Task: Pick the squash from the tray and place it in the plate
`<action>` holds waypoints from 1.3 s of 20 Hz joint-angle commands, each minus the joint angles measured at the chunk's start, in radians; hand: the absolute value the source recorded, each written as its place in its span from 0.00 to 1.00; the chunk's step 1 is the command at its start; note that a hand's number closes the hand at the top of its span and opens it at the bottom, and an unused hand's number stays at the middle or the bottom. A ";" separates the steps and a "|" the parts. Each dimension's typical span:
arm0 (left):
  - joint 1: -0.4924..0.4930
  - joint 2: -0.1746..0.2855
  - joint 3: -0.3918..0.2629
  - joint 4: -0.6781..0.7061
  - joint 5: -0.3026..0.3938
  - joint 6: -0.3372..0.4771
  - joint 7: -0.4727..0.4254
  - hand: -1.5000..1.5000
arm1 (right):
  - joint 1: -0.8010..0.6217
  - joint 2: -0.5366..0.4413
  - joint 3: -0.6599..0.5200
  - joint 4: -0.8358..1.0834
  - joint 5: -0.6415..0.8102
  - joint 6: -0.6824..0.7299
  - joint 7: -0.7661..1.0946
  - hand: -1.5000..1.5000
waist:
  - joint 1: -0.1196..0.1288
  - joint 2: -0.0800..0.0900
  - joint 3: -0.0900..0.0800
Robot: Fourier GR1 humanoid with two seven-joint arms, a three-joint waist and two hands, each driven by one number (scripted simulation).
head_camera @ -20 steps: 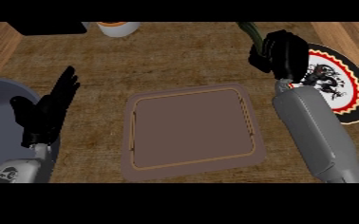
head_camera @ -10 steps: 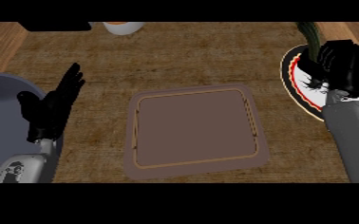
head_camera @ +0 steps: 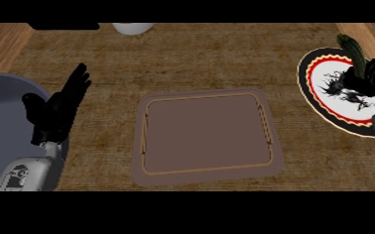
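Now the squash [head_camera: 351, 49] lies on the plate [head_camera: 307, 79].

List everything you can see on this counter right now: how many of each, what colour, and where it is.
counter: one, brown woven-looking top, fills the view
tray: one, brown with a thin lighter line inside its rim, centre of the counter, holds nothing
plate: one, black rim, red band, white middle with a black pattern, right edge
squash: one, dark green, at the plate's far rim
white vessel: one, white, far edge, cut off
black object: one, far left, cut off
rounded shape: one, grey-blue, left edge, partly hidden
left hand: one, black, open, fingers up, resting at the left
left forearm: one, grey, lower left corner
right hand: unclear; a black shape over the plate may be it
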 commanded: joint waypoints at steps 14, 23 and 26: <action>-0.053 -0.011 0.037 0.075 0.004 -0.002 0.051 0.50 | -0.112 -0.034 -0.215 0.214 -0.288 0.141 -0.581 0.00 | -0.010 0.008 -0.013; 0.016 -0.007 0.042 0.023 0.010 -0.018 0.048 0.50 | -0.075 0.006 -0.353 0.097 -0.567 0.400 -0.468 0.00 | -0.029 -0.003 -0.015; 0.023 -0.022 0.055 0.090 -0.001 -0.019 -0.047 0.50 | -0.076 -0.040 -0.382 0.106 -0.644 0.548 -0.411 0.00 | -0.030 0.002 -0.016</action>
